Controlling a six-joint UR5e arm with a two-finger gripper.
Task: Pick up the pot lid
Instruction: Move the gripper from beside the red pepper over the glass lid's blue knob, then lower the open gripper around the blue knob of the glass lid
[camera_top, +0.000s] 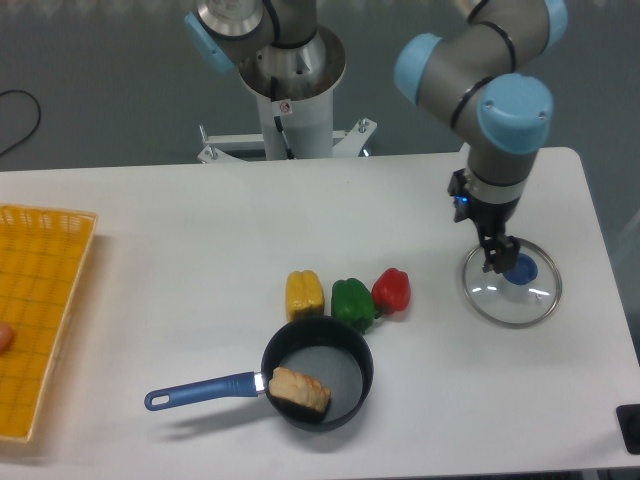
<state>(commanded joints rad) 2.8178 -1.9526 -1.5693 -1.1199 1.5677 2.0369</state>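
Gripper: fingers spread, nothing between them. Pot lid is right by the fingertips in view, a bit camera-right and nearer the camera; it lies on the table, blue knob up. One fingertip overlaps the lid's far edge in view; can't tell height or contact.

Further out, camera-left and nearer the camera than the gripper: red pepper, green pepper, yellow item, then black pan with a brown chunk in it. Yellow crate is well apart, far camera-left.

Status: reach looks mostly done, I'd say. Left: center over knob, lower, close, lift. No grasp, no lift yet. Knob looks like the grab point; off-center descent could hit the glass.
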